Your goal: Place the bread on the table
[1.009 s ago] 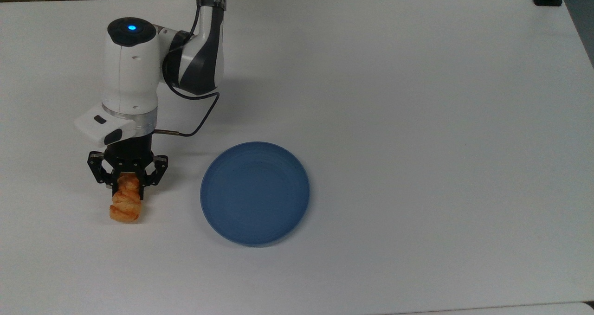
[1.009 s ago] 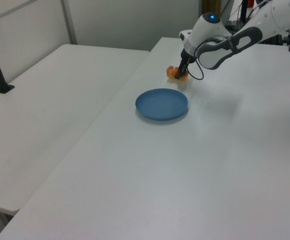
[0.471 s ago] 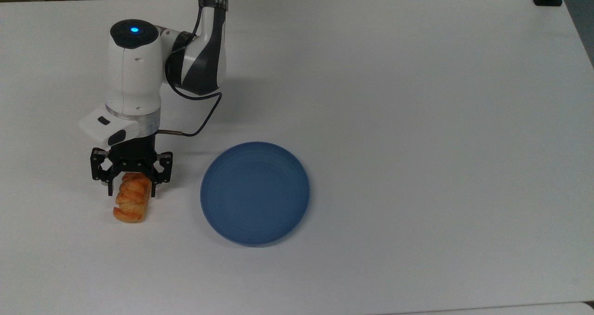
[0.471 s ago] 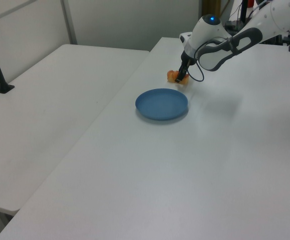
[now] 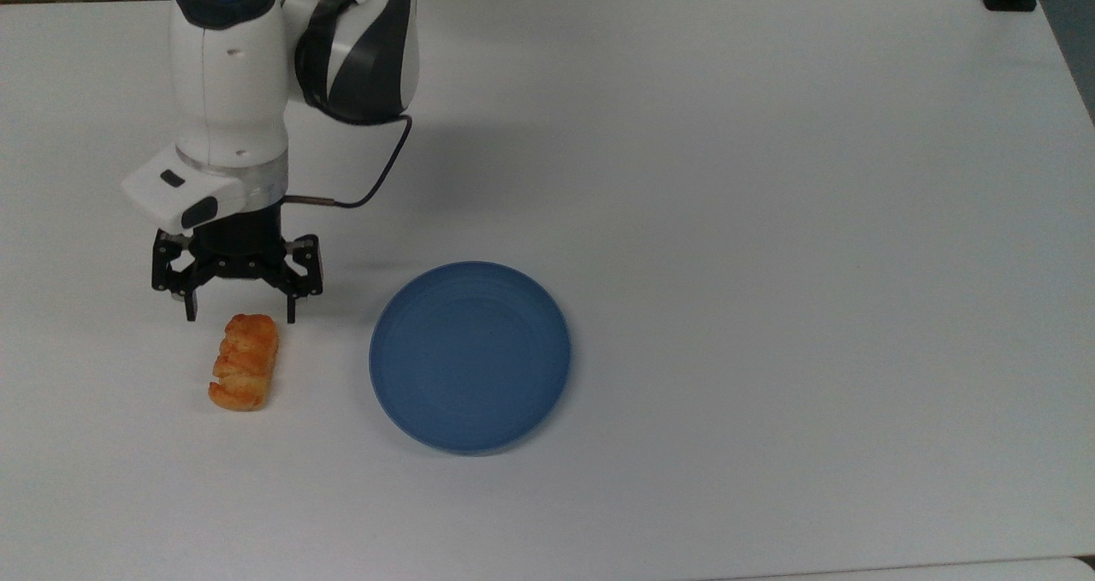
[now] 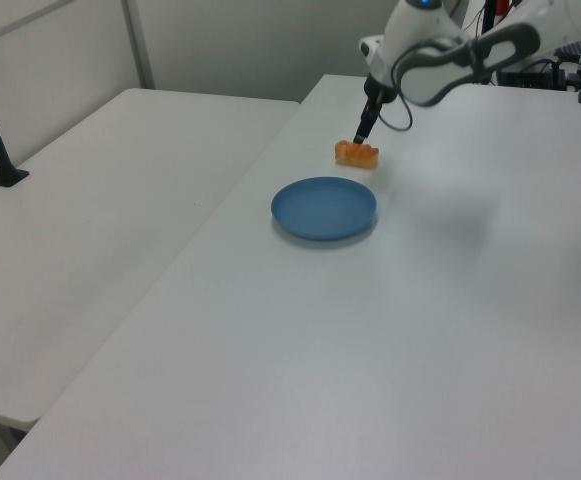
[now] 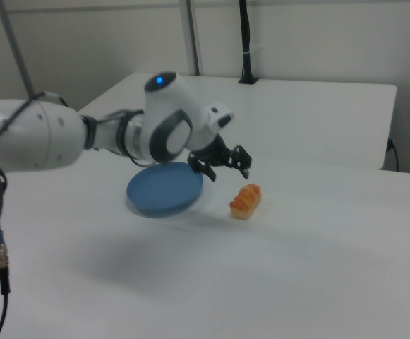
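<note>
STATE: my pincer (image 5: pixel 239 316) spread apart above bread (image 5: pixel 245 372) on table (image 5: pixel 770 179) | RISK: a careless retreat could clip the bread.

Running off the top view's upper edge — the arm (image 5: pixel 376 16) above the table (image 5: pixel 770 179). Getting cut by the left view's top edge — the wrist housing (image 6: pixel 420 12). Hiding part of the blue plate (image 7: pixel 164 191) in the right view — the black gripper.
</note>
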{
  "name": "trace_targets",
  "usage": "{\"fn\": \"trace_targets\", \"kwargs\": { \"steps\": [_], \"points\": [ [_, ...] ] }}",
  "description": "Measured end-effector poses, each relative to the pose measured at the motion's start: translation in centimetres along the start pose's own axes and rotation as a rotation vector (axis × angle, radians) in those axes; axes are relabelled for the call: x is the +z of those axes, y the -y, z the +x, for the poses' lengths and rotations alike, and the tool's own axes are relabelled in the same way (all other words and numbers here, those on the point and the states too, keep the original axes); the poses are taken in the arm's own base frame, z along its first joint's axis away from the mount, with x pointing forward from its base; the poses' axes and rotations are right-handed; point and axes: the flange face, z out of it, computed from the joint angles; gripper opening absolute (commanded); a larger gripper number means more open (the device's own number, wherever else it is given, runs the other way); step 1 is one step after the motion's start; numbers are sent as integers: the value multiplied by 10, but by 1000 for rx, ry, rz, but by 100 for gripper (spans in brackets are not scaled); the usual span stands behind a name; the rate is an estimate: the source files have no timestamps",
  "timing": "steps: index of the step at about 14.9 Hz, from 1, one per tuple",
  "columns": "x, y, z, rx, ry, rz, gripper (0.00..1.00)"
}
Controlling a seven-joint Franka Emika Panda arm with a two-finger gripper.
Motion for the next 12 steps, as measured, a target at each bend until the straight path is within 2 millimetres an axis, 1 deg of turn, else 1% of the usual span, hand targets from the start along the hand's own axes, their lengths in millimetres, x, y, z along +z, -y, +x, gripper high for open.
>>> {"fn": "trace_targets", "kwargs": {
  "steps": [1,2,3,4,7,9,10,12],
  "points": [
    [-20,5,5,-3,25,15,100],
    [-53,14,11,7,60,37,100],
    [-76,22,15,35,84,52,100],
    [-105,37,18,71,119,71,100],
    [-166,78,20,141,209,107,100],
    [-205,101,14,162,257,123,100],
    [-222,110,8,162,280,131,100],
    [-250,119,-9,156,322,145,100]
  ]
}}
